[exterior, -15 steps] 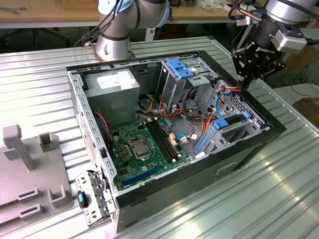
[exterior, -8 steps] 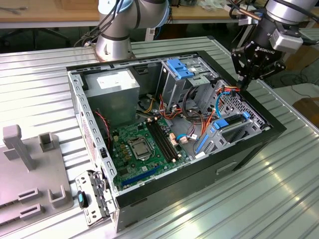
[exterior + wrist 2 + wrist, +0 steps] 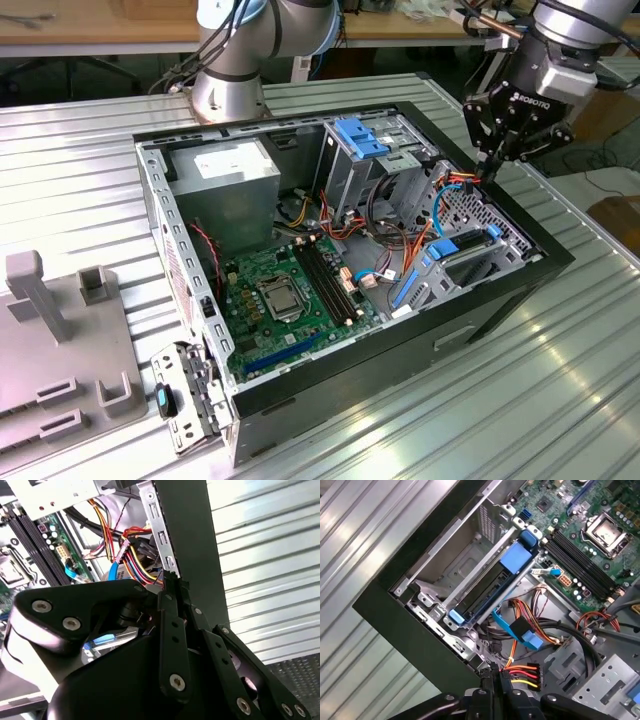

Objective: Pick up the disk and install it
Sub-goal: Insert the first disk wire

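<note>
Disk (image 3: 482,592), dark grey slab in bright blue rails, looks seated in its bay; black gripper (image 3: 496,166), exterior view one o'clock of it, pinched narrow, seemingly holding coloured cable wires.

Robotics lab, ribbed metal worktable (image 3: 70,160), opened computer case (image 3: 400,370), robot arm base (image 3: 228,85), wooden benches (image 3: 90,25) behind.

The ribbed metal surface (image 3: 545,400) is carrying an open computer case (image 3: 470,335), which is lying on its side at the centre. A grey fixture plate (image 3: 70,365) is resting toward the exterior view's left, and the arm's base (image 3: 228,95) is standing behind the case.
</note>
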Available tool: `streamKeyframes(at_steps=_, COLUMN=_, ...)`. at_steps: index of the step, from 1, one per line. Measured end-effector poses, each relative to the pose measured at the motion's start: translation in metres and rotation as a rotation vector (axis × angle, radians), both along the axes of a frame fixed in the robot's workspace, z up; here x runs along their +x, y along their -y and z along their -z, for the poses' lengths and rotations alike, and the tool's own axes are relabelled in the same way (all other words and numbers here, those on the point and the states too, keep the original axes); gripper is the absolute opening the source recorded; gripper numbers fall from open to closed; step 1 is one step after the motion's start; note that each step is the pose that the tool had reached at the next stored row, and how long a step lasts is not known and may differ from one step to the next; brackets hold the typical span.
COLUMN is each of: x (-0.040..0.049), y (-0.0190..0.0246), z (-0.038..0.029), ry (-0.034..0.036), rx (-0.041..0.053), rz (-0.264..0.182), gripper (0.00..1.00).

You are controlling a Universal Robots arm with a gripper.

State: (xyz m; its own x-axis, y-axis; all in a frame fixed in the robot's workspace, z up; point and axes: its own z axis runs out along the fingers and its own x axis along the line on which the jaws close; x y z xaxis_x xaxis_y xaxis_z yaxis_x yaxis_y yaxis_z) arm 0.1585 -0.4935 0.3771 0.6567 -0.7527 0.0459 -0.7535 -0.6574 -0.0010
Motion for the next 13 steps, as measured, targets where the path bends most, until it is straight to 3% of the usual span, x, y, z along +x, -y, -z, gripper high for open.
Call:
streamKeyframes(at_steps=3, x=0.0000, y=0.0000, z=0.0000, ry=-0.0007, rx=0.0000, rz=0.079, gripper=0.17)
streamKeyframes(at_steps=13, x=0.0000, y=0.0000, z=0.0000, ry=-0.0012, rx=0.0003, rz=0.243, gripper=0.17)
